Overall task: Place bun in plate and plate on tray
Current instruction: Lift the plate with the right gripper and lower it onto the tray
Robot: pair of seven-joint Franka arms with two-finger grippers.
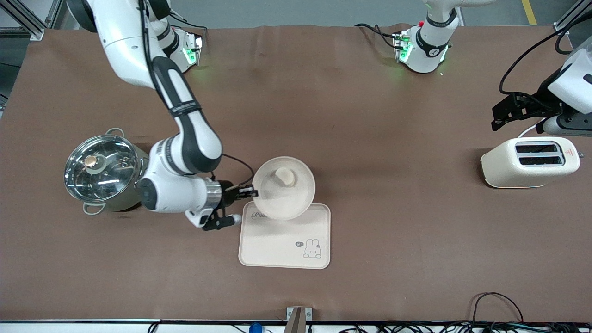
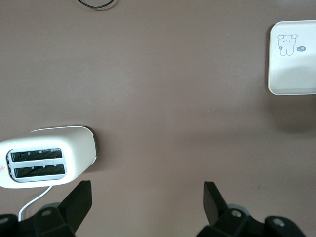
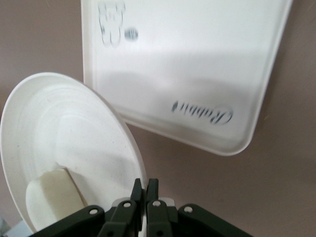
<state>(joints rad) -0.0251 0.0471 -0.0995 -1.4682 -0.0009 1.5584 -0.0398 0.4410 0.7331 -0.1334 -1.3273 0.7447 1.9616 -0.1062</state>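
The round cream plate (image 1: 296, 206) is in the air, pinched at its rim by my shut right gripper (image 1: 253, 190). It hangs over the edge of the tray (image 1: 277, 245) that carries the "Rabbit" print. The small cream bun (image 1: 285, 176) lies inside the plate. In the right wrist view the fingers (image 3: 139, 190) clamp the rim of the plate (image 3: 74, 128), with the bun (image 3: 54, 195) near them and the tray (image 3: 197, 64) below. My left gripper (image 2: 147, 195) hovers open and empty over bare table beside the toaster.
A cream toaster (image 1: 529, 161) stands toward the left arm's end of the table, also seen as the toaster (image 2: 47, 160) in the left wrist view. A steel pot with a glass lid (image 1: 104, 171) stands right beside the right arm's wrist.
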